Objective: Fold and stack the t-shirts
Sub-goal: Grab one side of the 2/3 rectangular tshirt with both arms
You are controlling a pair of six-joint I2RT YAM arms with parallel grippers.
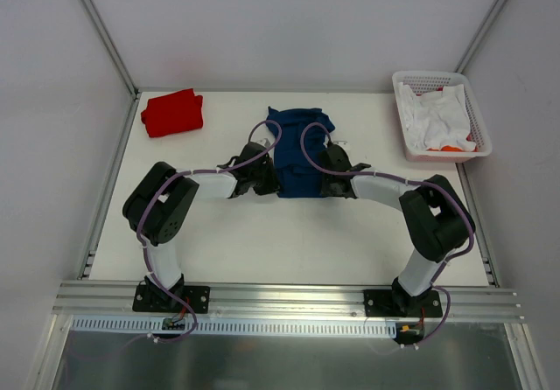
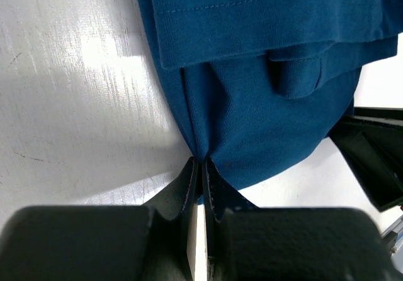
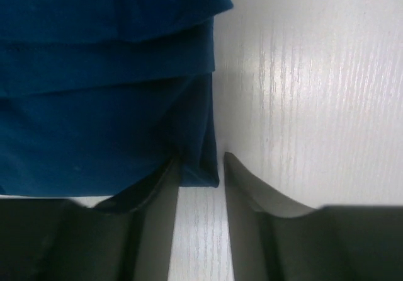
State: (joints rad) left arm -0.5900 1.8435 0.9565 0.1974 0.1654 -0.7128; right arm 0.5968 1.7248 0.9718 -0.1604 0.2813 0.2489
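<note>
Navy t-shirt [image 1: 297, 149] lay centred on the table [image 1: 262, 233] from above, the folded red t-shirt [image 1: 172, 113] set aside far left; the left wrist view showed the left gripper [image 2: 201, 167] pinching 1 near corner, seemingly for folding, and the right wrist view showed the right gripper [image 3: 200, 164] spread around the other.

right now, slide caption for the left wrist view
Left gripper pinches an edge of the navy t-shirt on the white table

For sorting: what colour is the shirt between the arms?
Navy blue t-shirt, clearest in left wrist view.
</note>
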